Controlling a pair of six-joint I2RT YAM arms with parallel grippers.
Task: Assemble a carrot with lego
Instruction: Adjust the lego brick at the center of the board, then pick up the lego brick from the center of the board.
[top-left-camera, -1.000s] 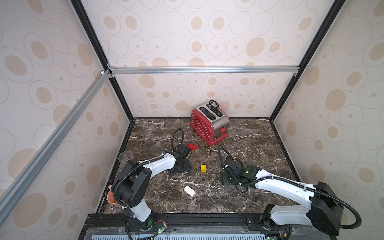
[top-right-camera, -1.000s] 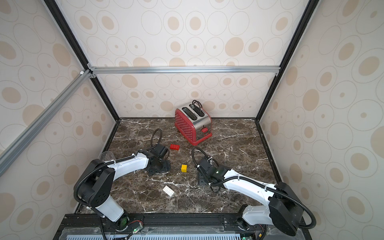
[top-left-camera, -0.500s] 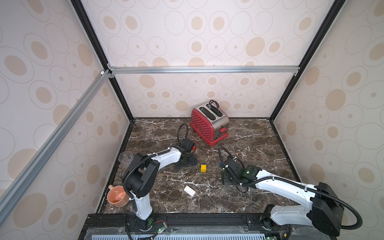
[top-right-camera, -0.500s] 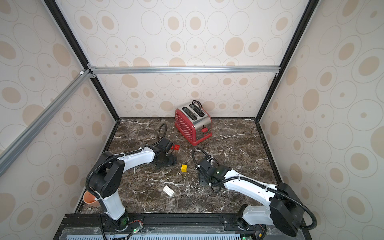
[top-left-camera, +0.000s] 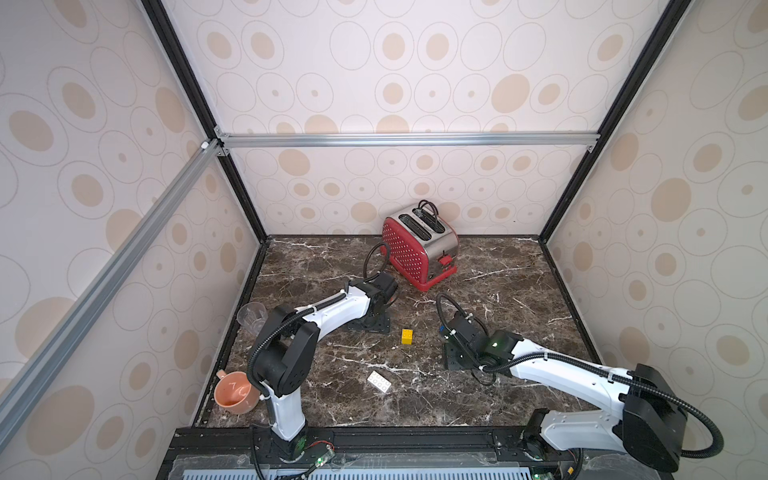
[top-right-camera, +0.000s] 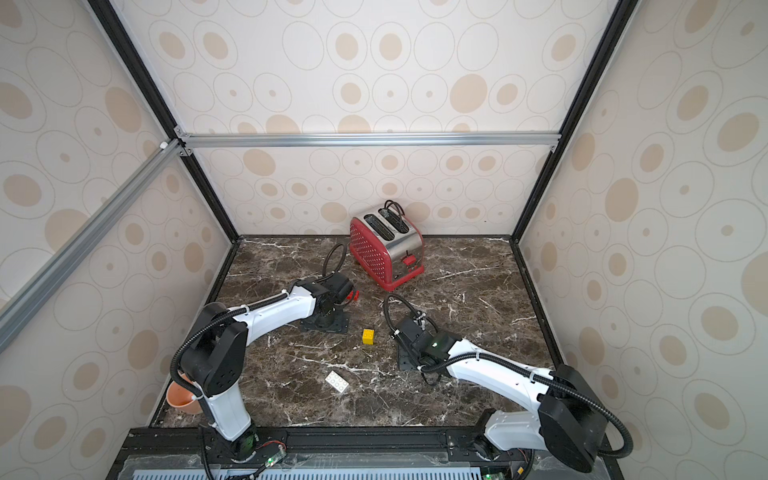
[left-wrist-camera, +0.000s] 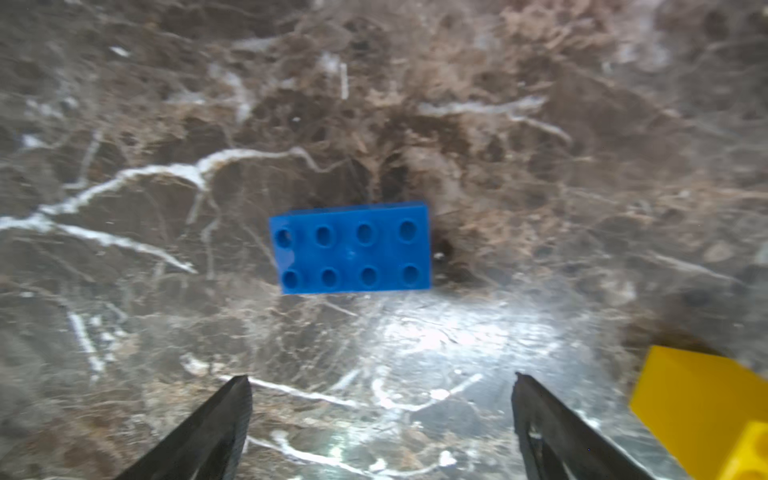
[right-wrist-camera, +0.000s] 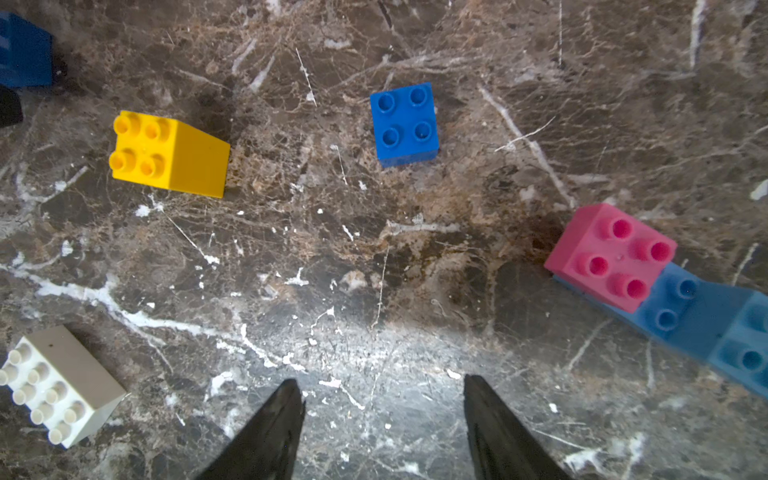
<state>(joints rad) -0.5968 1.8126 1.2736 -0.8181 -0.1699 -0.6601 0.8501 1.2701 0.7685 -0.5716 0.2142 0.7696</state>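
Note:
Loose lego lies on the marble table. In the right wrist view I see a yellow brick (right-wrist-camera: 166, 153), a small blue brick (right-wrist-camera: 405, 124), a white brick (right-wrist-camera: 58, 386), and a pink brick (right-wrist-camera: 611, 257) sitting on a long blue brick (right-wrist-camera: 698, 320). My right gripper (right-wrist-camera: 382, 384) hangs open and empty, short of them all. My left gripper (left-wrist-camera: 380, 382) is open over bare marble, with a blue eight-stud brick (left-wrist-camera: 350, 248) ahead of it. A red brick (top-right-camera: 353, 296) peeks out beside the left wrist. The carrot as a full stack is out of view.
A red toaster (top-left-camera: 419, 253) stands at the back, close behind the left wrist. A clear glass (top-left-camera: 251, 318) and an orange cup (top-left-camera: 235, 392) sit along the left wall. The yellow brick (top-left-camera: 407, 336) and white brick (top-left-camera: 378, 381) lie between the arms.
My left arm has swung back and to the right toward the toaster, covering most of the red brick and uncovering the orange cup. The right arm has stayed still.

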